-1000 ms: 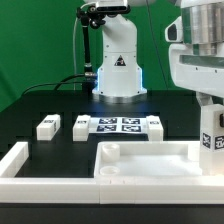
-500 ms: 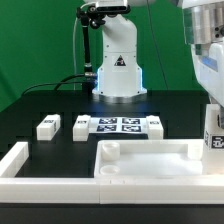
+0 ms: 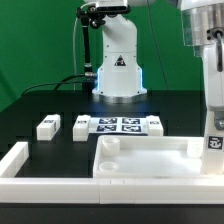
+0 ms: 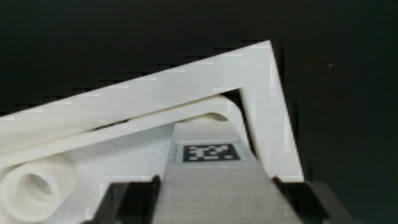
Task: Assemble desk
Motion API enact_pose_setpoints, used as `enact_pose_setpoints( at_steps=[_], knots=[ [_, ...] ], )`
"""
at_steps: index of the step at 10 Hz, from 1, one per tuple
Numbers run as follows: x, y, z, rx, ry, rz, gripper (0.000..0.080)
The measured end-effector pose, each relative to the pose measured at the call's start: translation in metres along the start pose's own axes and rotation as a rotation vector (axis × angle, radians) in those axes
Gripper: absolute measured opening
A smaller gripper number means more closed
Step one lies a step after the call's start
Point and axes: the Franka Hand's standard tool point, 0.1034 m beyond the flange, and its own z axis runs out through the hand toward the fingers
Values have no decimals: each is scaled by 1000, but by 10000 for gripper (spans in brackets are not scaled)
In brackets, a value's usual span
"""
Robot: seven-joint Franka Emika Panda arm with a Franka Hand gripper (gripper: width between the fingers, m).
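Observation:
The white desk top (image 3: 145, 163), a wide tray with a raised rim, lies at the front of the black table. My gripper (image 3: 212, 120) is at the exterior view's right, shut on a white block leg (image 3: 213, 140) with a black-and-white tag. It holds the leg upright over the top's right end. In the wrist view the leg (image 4: 214, 165) runs between my fingers (image 4: 128, 205) above a corner of the desk top (image 4: 231, 75), near a round socket (image 4: 36, 185). Three more legs (image 3: 47, 127) (image 3: 81, 127) (image 3: 154, 124) lie behind the top.
The marker board (image 3: 118, 125) lies flat between the loose legs. White border rails (image 3: 25, 160) run along the front and left. The arm's white base (image 3: 118, 60) stands at the back, before a green backdrop.
My wrist has turned and shifted slightly toward the exterior view's right. The held leg stays over the right end of the desk top. The loose legs have not moved.

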Motion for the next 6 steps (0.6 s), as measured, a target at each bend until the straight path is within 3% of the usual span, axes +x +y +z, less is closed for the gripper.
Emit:
enact_pose_setpoints(
  at_steps=[5,6],
  knots=[
    [-1,1,1,2,2,-23,301],
    [-2,1,1,2,2,-30,474]
  ],
)
